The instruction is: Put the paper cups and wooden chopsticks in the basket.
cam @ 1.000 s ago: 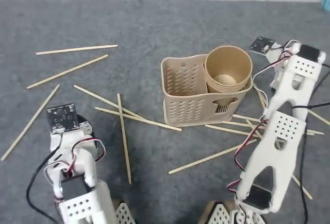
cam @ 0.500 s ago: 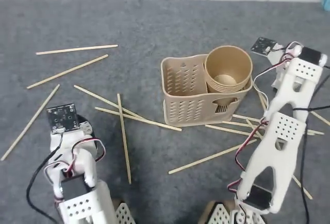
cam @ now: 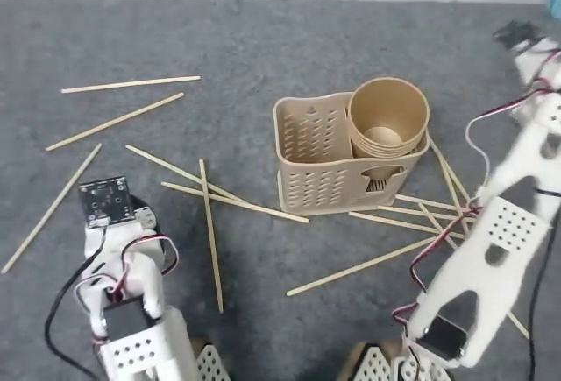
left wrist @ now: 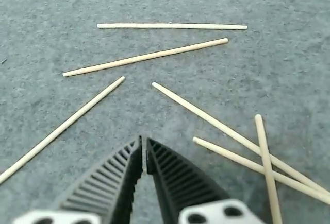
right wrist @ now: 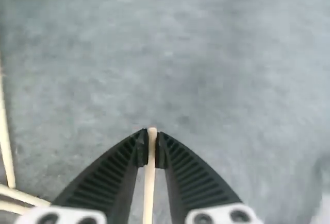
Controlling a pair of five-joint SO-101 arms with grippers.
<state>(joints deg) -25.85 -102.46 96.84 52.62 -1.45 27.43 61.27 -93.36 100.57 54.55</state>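
A beige perforated basket (cam: 317, 164) stands mid-carpet with stacked paper cups (cam: 388, 118) in its right half. Several wooden chopsticks lie loose: one at the far left (cam: 131, 84), crossed ones (cam: 210, 232) left of the basket, others (cam: 364, 267) to its right. My right gripper (right wrist: 151, 134) is shut on a chopstick (right wrist: 149, 183) that runs between its fingers, above bare carpet; that arm (cam: 513, 223) stretches to the right edge. My left gripper (left wrist: 143, 141) is shut on nothing, low over the carpet, short of a fan of chopsticks (left wrist: 147, 56).
Grey carpet (cam: 263, 39) covers the floor up to a pale wall at the back. The left arm (cam: 123, 258) sits folded at the front left. More chopsticks (cam: 412, 222) lie between the basket and the right arm.
The right arm's wrist has swung away from the basket toward the upper right edge. The left arm, basket and cups have not moved.
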